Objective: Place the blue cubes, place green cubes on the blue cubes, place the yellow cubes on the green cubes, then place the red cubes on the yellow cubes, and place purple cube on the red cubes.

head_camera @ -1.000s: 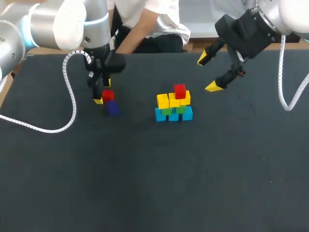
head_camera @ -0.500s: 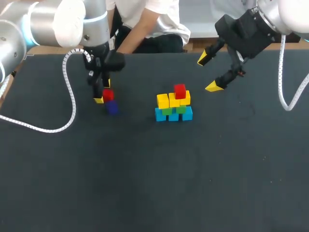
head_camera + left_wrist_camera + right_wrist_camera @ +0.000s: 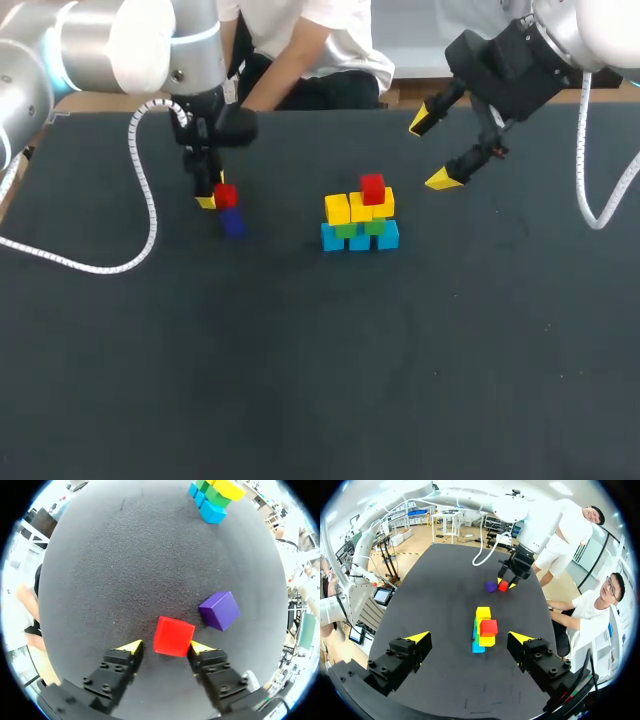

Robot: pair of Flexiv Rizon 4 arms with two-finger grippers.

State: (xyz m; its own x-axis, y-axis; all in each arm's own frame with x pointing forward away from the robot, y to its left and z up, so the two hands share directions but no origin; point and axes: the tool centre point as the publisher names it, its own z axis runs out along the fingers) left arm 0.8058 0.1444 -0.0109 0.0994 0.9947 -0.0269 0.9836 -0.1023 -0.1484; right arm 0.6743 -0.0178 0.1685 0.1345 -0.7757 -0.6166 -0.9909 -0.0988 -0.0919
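Note:
A loose red cube (image 3: 226, 195) lies on the black table, between the fingers of my left gripper (image 3: 214, 190). In the left wrist view one fingertip (image 3: 196, 646) rests against the red cube (image 3: 173, 636); a narrow gap shows at the other, so the left gripper (image 3: 165, 647) is open. A purple cube (image 3: 234, 223) (image 3: 219, 610) sits just beside the red one, apart from it. The stack (image 3: 360, 215) at mid-table has blue cubes at the bottom, then green, then yellow, with one red cube (image 3: 373, 188) on top. My right gripper (image 3: 432, 152) hangs wide open above and right of the stack.
My left arm's white cable (image 3: 140, 200) loops over the table's left part. In the right wrist view the stack (image 3: 482, 630) lies ahead of the right gripper (image 3: 469, 637), with the left arm beyond it.
The left gripper's fingers have drawn in around the loose red cube. The right arm and the stack have not moved.

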